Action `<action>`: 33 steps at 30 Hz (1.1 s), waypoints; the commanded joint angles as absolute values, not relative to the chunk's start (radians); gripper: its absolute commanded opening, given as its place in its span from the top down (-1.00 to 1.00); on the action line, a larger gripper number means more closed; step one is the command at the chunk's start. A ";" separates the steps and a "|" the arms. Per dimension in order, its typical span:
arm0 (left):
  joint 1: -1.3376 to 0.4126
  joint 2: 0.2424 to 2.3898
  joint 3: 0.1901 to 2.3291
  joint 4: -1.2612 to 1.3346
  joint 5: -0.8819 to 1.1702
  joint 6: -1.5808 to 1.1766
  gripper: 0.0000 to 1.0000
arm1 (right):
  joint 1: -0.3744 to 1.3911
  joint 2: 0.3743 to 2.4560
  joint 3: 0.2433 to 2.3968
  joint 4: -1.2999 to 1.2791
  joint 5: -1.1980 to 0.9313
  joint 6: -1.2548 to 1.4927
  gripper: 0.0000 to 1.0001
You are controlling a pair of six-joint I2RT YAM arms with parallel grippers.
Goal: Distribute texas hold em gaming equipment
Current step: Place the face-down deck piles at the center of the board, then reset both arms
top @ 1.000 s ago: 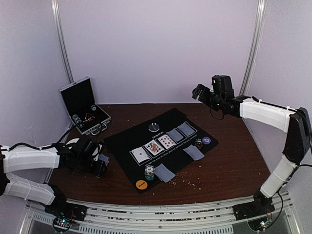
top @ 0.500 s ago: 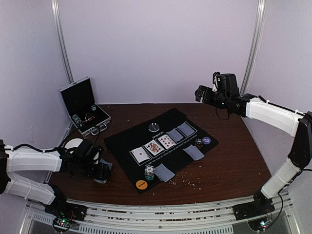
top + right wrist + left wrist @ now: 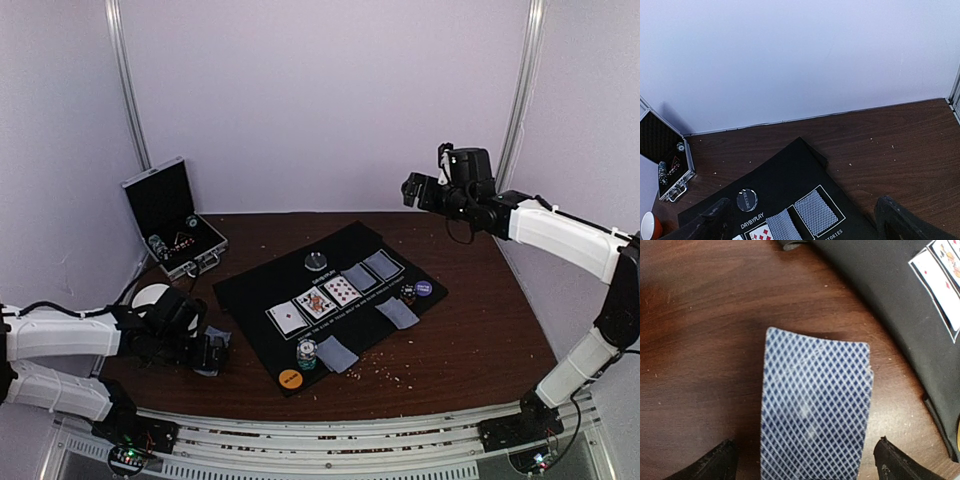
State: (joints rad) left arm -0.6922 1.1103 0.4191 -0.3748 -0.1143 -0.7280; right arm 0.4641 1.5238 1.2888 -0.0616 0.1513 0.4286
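Playing card (image 3: 815, 405), a rounded rectangle with a blue lattice back, lies flat near the grained wooden table's (image 3: 700, 340) left edge; left gripper (image 3: 805, 465) and right gripper (image 3: 802, 225) gape, empty.

Blue-backed cards (image 3: 815, 405) face-down, 3 face-up cards (image 3: 316, 302), chip stacks (image 3: 306, 353)

A black mat (image 3: 262, 290) is laid askew on the brown table (image 3: 480, 330). On it, three face-up cards (image 3: 315, 303) are set in a row, with face-down cards (image 3: 370, 270), chip stacks (image 3: 306, 353), a clear disc (image 3: 316, 261), an orange disc (image 3: 290, 379) and a purple disc (image 3: 424, 288) placed around them. The left gripper (image 3: 210, 352) is held low at a grey-blue card (image 3: 218, 336) left of the mat. The right gripper (image 3: 408, 188) is raised high at the far right. A silver case (image 3: 172, 215) is stood open at the far left.
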 commanded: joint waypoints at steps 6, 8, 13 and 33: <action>-0.720 0.966 0.623 -0.452 -0.276 -0.605 -0.97 | 0.385 1.388 1.247 -0.071 0.146 0.304 -1.00; -0.720 0.942 0.692 -0.464 -0.344 -0.556 -0.97 | 0.345 1.340 1.203 -0.049 0.132 0.281 -1.00; -0.689 0.937 0.810 -0.335 -0.532 -0.389 -0.97 | 0.189 1.214 1.008 0.122 0.017 0.255 -1.00; -0.179 1.100 0.306 0.771 -0.610 -0.240 -0.97 | -0.038 1.104 0.136 1.183 -0.004 0.133 -1.00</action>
